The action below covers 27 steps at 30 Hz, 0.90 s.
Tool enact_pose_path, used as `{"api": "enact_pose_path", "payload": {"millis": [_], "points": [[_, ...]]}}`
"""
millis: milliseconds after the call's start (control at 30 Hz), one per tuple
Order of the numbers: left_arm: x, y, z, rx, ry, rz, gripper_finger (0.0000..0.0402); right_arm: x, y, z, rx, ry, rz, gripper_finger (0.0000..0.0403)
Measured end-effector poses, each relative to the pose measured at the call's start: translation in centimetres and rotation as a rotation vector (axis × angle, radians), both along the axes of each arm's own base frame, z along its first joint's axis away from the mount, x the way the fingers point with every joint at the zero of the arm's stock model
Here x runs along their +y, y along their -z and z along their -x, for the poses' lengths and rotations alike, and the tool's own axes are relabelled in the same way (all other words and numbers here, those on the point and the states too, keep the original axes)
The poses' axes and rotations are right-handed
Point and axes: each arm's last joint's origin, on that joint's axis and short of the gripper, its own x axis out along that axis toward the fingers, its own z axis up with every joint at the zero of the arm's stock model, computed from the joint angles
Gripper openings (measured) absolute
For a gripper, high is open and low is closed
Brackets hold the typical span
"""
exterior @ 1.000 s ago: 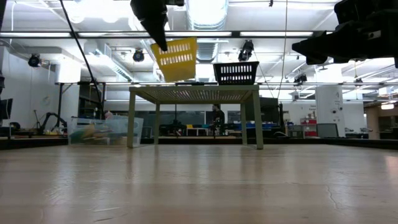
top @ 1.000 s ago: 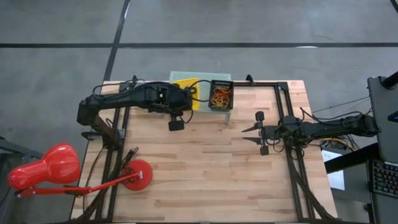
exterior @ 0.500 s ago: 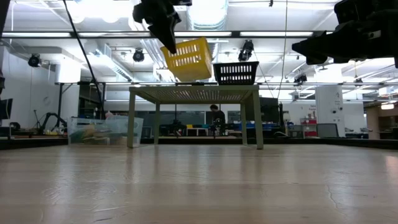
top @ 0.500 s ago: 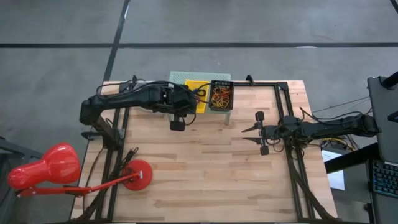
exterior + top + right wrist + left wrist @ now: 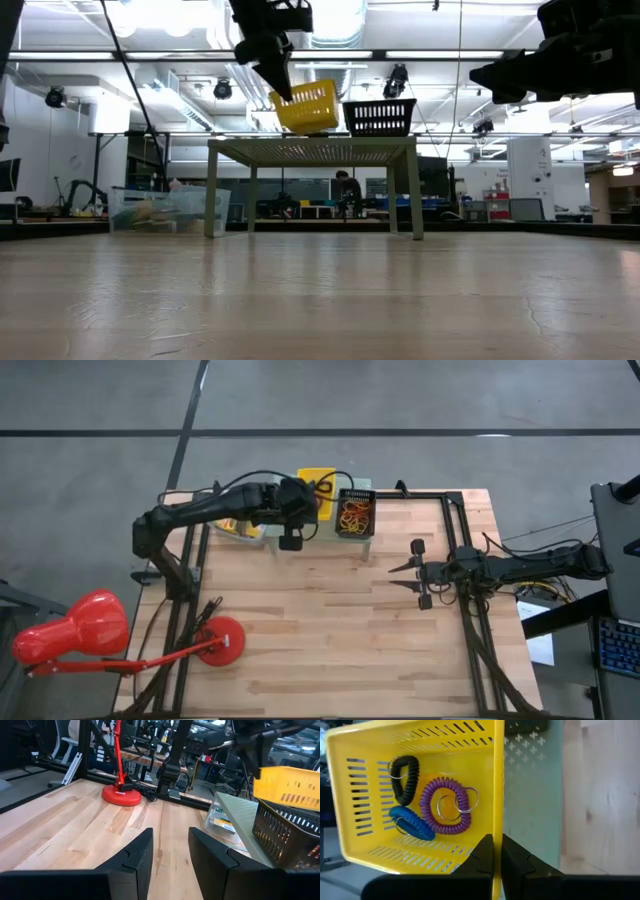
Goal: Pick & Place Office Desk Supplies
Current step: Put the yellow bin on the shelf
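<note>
Pincer fingers of the left arm (image 5: 496, 851) are pressed together on the rim of a yellow basket (image 5: 370, 785), holding it tilted above the mint-green stand (image 5: 290, 484) beside the black basket (image 5: 355, 512) of rubber bands (image 5: 355, 513). Inside the yellow one lie purple (image 5: 447, 805), blue (image 5: 411, 822) and black coil rings (image 5: 403, 779). Right pincer (image 5: 418, 574) hovers spread and empty over the tabletop (image 5: 330, 630), well apart

One camera looked straight down on the whole counter (image 5: 330, 630). Another sat at counter height, facing the room. Each wrist camera looked closely past its own fingers. All four shared the yellow basket (image 5: 316, 482).
</note>
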Motion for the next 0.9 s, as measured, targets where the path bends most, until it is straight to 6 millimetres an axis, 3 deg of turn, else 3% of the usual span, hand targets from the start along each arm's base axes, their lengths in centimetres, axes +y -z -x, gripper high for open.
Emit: {"api": "enact_pose_path", "payload": {"millis": [900], "points": [[0.9,3.8,-1.3,0.052,0.061,0.051,0.0015,0.0,0.1,0.0,0.006,0.001,0.0,0.0121]]}}
